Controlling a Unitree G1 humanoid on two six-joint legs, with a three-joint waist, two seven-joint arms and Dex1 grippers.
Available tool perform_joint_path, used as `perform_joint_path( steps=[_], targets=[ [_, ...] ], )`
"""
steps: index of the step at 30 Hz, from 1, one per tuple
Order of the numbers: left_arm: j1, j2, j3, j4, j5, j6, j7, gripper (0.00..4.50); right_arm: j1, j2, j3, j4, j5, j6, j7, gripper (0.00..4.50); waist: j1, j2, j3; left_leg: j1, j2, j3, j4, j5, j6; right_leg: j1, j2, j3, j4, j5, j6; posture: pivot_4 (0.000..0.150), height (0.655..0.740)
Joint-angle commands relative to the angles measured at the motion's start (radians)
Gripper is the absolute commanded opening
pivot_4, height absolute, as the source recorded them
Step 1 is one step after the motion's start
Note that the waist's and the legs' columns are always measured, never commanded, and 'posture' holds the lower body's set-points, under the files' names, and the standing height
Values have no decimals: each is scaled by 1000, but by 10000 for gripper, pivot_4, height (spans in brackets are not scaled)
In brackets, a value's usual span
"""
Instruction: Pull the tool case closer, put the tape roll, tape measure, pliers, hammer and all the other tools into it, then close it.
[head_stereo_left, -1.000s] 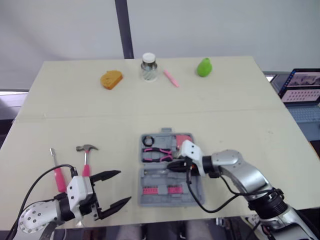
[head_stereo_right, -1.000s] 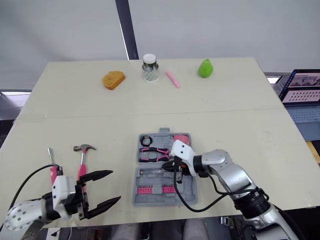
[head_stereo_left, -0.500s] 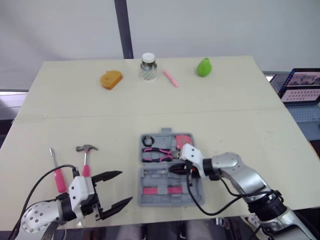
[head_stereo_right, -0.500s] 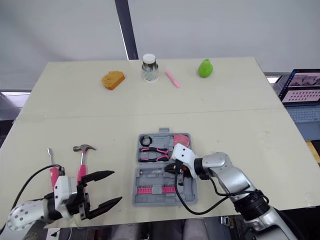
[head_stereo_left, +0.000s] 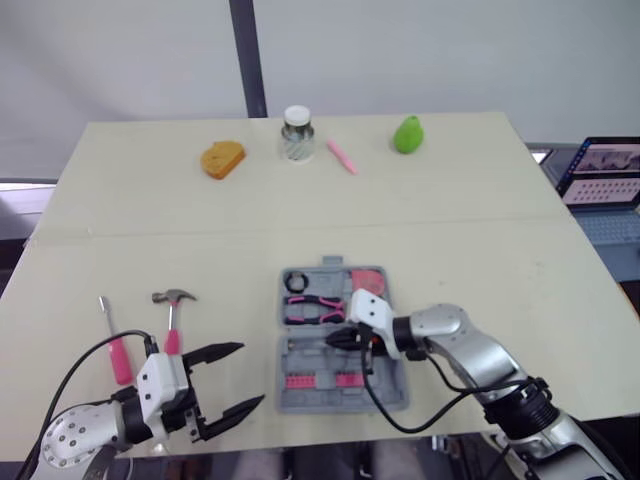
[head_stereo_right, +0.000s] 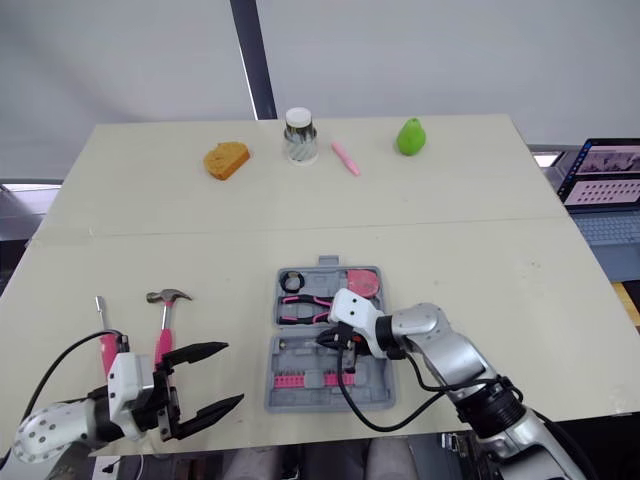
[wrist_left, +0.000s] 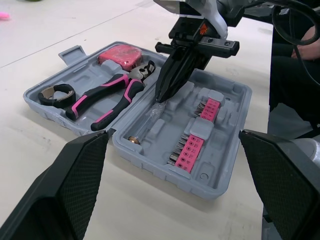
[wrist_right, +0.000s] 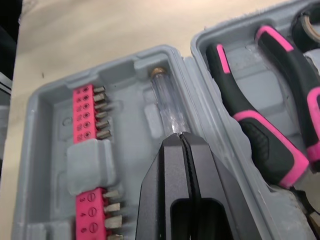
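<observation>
Hammer (head_stereo_left: 172, 318) lies just beside the open, empty left claw (head_stereo_left: 250, 373), handle toward the robot; right claw (head_stereo_left: 334, 340), clenched, is in the tool case (head_stereo_left: 290, 398).

free: bare table (head_stereo_left: 235, 300) between hammer (head_stereo_left: 171, 318) and tool case (head_stereo_left: 300, 352) | blocked: right claw (head_stereo_left: 334, 340) low in case's near half

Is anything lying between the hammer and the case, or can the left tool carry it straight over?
Nothing visible does: bare table separates the hammer and the case. The left tool is open, beside the hammer's handle. The right tool, shut, points down into the case's near half.
</observation>
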Motion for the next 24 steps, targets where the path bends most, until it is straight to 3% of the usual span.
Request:
perform_joint_path(
  steps=[1, 24],
  targets=[
    [13, 0, 3, -33, 1, -7, 5, 45000, -9, 10, 11, -1, -16, -10, -6, 199, -1, 0, 0, 0, 0, 0, 0, 0, 0, 0, 0, 0, 0, 0, 0, 1500, 6950],
    [11, 2, 3, -33, 1, -5, 8, 45000, 15, -7, 61, 57, -116, -21, -31, 199, 0, 0, 0, 2, 0, 0, 0, 0, 0, 2, 0, 0, 0, 0, 0, 1500, 6950]
  ],
)
